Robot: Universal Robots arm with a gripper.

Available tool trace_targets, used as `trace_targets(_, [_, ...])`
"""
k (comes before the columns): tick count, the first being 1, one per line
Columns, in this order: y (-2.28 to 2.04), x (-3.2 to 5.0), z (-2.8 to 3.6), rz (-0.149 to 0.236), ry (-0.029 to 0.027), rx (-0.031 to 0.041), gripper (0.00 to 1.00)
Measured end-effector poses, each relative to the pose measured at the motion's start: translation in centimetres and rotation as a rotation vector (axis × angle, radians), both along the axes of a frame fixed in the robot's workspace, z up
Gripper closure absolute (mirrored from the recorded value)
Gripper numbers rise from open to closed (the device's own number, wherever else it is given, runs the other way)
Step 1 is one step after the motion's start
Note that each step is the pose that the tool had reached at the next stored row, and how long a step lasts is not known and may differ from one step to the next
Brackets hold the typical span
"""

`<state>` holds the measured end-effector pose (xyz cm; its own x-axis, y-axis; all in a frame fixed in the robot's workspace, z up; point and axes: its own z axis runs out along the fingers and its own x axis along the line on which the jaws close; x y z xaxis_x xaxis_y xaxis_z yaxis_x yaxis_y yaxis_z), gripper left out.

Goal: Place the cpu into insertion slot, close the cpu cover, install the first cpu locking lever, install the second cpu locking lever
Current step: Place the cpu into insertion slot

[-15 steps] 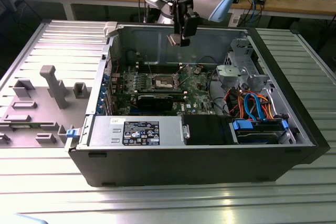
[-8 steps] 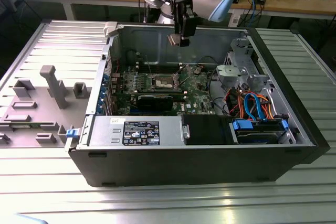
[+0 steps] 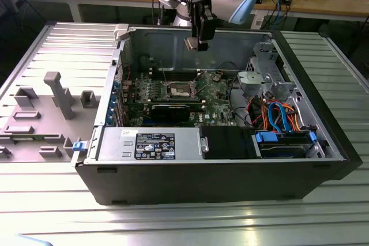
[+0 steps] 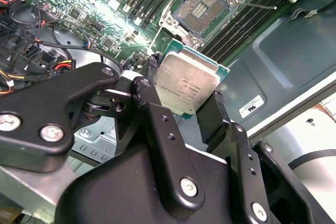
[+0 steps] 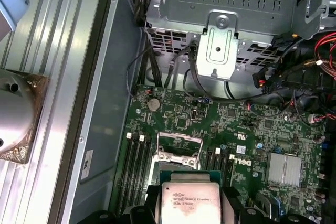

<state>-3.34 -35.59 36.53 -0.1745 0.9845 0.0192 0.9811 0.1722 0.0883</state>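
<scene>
The gripper [image 3: 199,40] hangs over the open computer case [image 3: 230,185], near 12 o'clock in the exterior view. Its two black fingers [image 4: 144,90] are clamped on the cpu [image 4: 186,81] and press on two opposite edges of the chip. The cpu is held in the air, apart from the green motherboard [image 3: 216,108] below it, and it touches only the fingers. In both wrist views its silver-grey top faces the camera, with a thin green edge around it. In the first wrist view the cpu [image 5: 190,200] sits between the fingers of the gripper [image 5: 190,205].

The insertion slot [image 3: 179,90] lies on the motherboard at about 7 o'clock from the gripper in the exterior view. In the second wrist view the insertion slot [image 4: 202,4] shows a bare, dark, gold-speckled centre inside a silver rim, and long black memory slots [image 4: 247,17] run along both sides of it.

In the exterior view, the power supply [image 3: 150,144] is at 6 o'clock from the slot and the drive cage [image 3: 262,79] is at 3 o'clock. A grey fixture plate [image 3: 34,119] lies on the ribbed metal table [image 3: 173,223] at 9 o'clock from the case.
</scene>
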Motion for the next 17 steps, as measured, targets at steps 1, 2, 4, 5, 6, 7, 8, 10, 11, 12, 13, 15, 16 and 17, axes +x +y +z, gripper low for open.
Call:
trace_targets(1, [0.00,0.00,0.00,0.000,0.0000,0.0000,0.45])
trace_targets(2, [0.00,0.00,0.00,0.000,0.0000,0.0000,0.45])
trace_targets(4, [0.00,0.00,0.00,0.000,0.0000,0.0000,0.45])
trace_targets(5, [0.00,0.00,0.00,0.000,0.0000,0.0001,0.45])
trace_targets(6, [0.00,0.00,0.00,-0.001,0.0000,0.0001,0.45])
trace_targets(7, [0.00,0.00,0.00,-0.001,0.0000,0.0001,0.45])
trace_targets(8, [0.00,0.00,0.00,-0.004,0.0000,0.0000,0.45])
trace_targets(10, [0.00,0.00,0.00,-0.013,0.0000,0.0001,0.45])
trace_targets(11, [0.00,0.00,0.00,-0.020,0.0000,0.0001,0.45])
trace_targets(12, [0.00,0.00,-0.01,-0.035,-0.0001,0.0001,0.45])
trace_targets(13, [0.00,0.00,-0.01,-0.051,0.0000,0.0000,0.45])
trace_targets(15, [0.00,0.00,-0.01,-0.075,0.0000,0.0001,0.45])
trace_targets(16, [0.00,0.00,-0.02,-0.085,0.0000,0.0001,0.45])
trace_targets(17, [0.00,0.00,-0.02,-0.094,0.0000,0.0000,0.45])
